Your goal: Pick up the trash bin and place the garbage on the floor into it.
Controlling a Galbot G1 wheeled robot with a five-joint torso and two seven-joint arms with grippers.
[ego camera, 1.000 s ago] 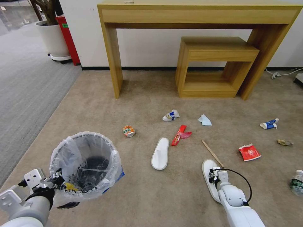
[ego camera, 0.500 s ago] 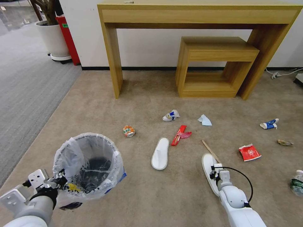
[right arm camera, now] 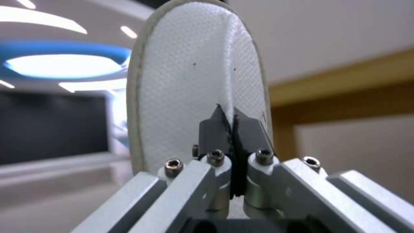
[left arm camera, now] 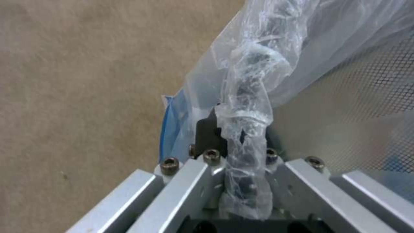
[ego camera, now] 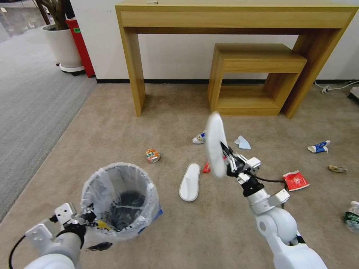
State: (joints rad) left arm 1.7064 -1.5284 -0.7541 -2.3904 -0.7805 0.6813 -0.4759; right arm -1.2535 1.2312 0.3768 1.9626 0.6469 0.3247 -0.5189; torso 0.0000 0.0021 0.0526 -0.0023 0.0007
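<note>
Head view first: the left gripper (ego camera: 89, 218) at lower left is clamped on the near rim of the small round dark trash bin lined with a translucent white plastic bag (ego camera: 120, 198), over the beige-tan short-pile carpet floor (ego camera: 112, 127), while the right gripper (ego camera: 229, 161) at centre is pinched shut on a flat white slipper (ego camera: 215, 144) held upright in the air, with a second white slipper (ego camera: 190, 182), a crushed orange can (ego camera: 152, 155) and a red wrapper (ego camera: 295, 180) lying around mid-frame. Left wrist view: the dark fingers (left arm camera: 207, 132) at lower centre are closed on bunched bag plastic at the bin's rim (left arm camera: 254, 84), mesh wall to the right, carpet on the left. Right wrist view: the two dark fingertips (right arm camera: 215, 129) are squeezed tight together on a fold in the face of the white textured slipper (right arm camera: 190, 77), which stands straight up through the centre.
</note>
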